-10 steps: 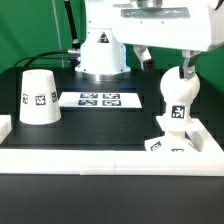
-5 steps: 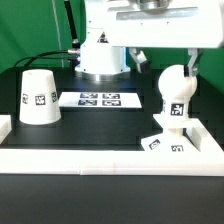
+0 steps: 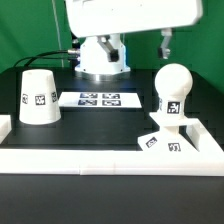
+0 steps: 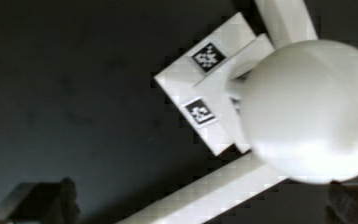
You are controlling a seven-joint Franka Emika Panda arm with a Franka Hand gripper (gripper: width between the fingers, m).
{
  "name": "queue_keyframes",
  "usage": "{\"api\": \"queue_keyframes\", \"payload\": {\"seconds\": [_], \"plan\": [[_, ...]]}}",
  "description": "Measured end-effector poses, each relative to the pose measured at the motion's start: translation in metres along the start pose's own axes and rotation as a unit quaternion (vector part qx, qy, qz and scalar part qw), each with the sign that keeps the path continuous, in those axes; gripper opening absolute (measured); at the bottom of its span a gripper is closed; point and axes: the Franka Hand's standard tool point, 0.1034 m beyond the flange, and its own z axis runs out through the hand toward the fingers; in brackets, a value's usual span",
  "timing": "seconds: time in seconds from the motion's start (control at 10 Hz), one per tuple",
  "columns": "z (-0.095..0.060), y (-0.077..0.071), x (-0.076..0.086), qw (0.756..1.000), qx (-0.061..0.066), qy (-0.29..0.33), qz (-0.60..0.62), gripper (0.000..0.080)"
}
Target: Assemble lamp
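The round-headed bulb stands upright on the flat square base at the exterior view's right. The cone shade stands alone at the exterior view's left. My gripper hangs above the bulb, apart from it. In the wrist view the bulb's head and the tagged base lie below me. My gripper is open and empty, with one dark fingertip far from the other.
The marker board lies at the back middle, in front of the robot's pedestal. A raised white rail borders the table's front and sides, and shows in the wrist view.
My gripper has stayed open, moved sideways and risen a little. The bulb stays upright on the base.
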Motion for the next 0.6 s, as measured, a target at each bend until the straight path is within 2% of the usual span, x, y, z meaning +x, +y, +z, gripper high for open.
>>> {"api": "queue_keyframes", "payload": {"seconds": [0.2, 0.6], "plan": [[-0.007, 0.037, 0.014, 0.999, 0.01, 0.017, 0.035, 0.0699], [-0.005, 0.038, 0.013, 0.999, 0.009, 0.016, 0.036, 0.0699]]}}
